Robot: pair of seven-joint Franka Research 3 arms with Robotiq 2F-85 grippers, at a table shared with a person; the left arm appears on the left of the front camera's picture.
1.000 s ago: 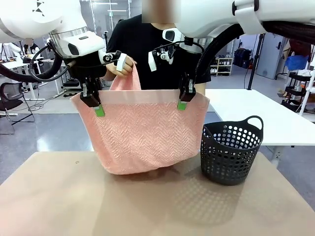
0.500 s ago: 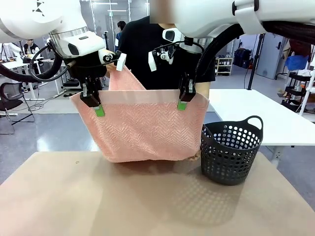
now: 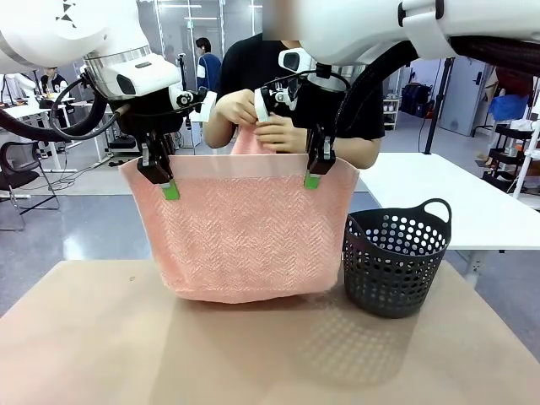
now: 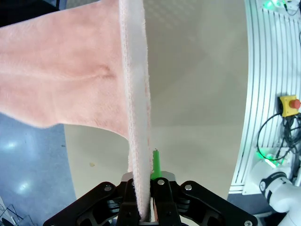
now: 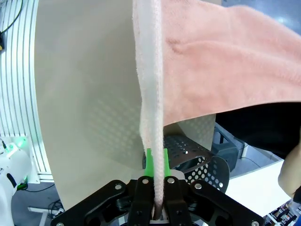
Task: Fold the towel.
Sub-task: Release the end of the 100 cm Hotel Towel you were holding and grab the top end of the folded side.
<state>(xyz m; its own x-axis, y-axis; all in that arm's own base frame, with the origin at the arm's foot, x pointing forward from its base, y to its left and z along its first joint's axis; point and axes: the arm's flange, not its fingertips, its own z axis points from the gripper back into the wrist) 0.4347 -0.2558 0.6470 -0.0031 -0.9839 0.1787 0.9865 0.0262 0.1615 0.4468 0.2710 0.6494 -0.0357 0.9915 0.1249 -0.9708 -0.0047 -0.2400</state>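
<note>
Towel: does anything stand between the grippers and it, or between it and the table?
Nothing visible. The left gripper and right gripper are shut on the towel at its top band, and it hangs over bare table. The basket stands beside its right edge; the person's hands hold cloth behind.

Right gripper [image 5: 156,165]: jaws clamped on the pale edge band of the towel [image 5: 221,61]; the band runs straight up the frame, pink cloth spreading to its right; tan surface [image 5: 84,94] lies beyond; the dark perforated basket [image 5: 200,162] shows just beside the green pads [image 5: 149,162]
</note>
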